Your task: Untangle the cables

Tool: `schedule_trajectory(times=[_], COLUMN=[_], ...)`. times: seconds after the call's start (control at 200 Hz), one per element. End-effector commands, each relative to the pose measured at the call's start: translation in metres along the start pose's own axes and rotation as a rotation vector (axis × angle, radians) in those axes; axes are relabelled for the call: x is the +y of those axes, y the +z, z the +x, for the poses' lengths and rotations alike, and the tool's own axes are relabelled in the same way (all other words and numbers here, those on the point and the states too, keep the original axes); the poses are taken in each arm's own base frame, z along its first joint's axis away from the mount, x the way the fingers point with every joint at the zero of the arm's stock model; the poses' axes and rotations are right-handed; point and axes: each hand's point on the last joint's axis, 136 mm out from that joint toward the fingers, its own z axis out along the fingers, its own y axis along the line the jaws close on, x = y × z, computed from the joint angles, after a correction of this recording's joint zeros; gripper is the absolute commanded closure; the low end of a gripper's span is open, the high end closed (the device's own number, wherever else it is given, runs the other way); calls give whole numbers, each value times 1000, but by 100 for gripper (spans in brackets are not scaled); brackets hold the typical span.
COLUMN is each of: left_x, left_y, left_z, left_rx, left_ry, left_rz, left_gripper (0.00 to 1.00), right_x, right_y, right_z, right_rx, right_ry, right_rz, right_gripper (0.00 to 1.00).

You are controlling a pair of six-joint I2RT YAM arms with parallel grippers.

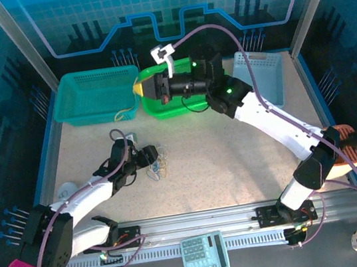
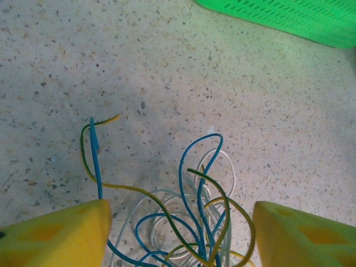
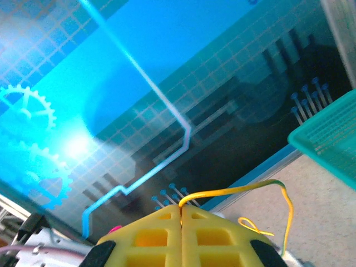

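A tangle of blue, white and yellow-green cables (image 1: 159,170) lies on the speckled table just right of my left gripper (image 1: 148,157). In the left wrist view the yellow fingers (image 2: 55,236) stand wide apart, open, with the cable loops (image 2: 194,222) on the table between them; my left gripper (image 2: 181,204) holds nothing. My right gripper (image 1: 138,87) hovers high between the teal and green baskets, shut on one yellow-green cable (image 1: 124,113) that hangs down toward the teal basket. In the right wrist view, that cable (image 3: 233,192) arcs out of the closed right gripper (image 3: 181,206).
At the back stand a teal basket (image 1: 99,95), a green basket (image 1: 181,106) and a pale blue basket (image 1: 267,73). The green basket's wall (image 2: 289,16) is just beyond the tangle. A calculator (image 1: 203,245) rests on the front rail.
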Motion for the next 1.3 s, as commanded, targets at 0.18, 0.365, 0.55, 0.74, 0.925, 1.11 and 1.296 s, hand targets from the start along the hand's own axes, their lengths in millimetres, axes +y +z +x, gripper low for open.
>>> schedule_trajectory(times=[0.18,0.365,0.55,0.74,0.925,1.11,1.296], left_x=[-20,-39,-49,-54,-56,-56,-58], left_y=[-28,-40,-49,-52,-53,-56,-56], left_z=[-24,-40,-53,-58,-60,-62,-62], left_rx=[-80,-87,-96,-101,-101,-106,-108], left_ry=[7,-2,-13,-22,-33,-36,-43], left_rz=[46,85,90,96,103,102,108], left_gripper=[10,1,1,1,1,1,1], right_x=[-98,-189,-261,-314,-355,-360,-339], right_y=[-42,-55,-52,-40,-36,-41,-49], right_z=[-40,-33,-9,29,59,57,41], right_rx=[-108,-95,-39,39,111,129,104], right_ry=[44,84,162,232,278,258,209], right_rz=[234,430,540,615,693,727,724], right_gripper=[100,100,100,100,66,44,41])
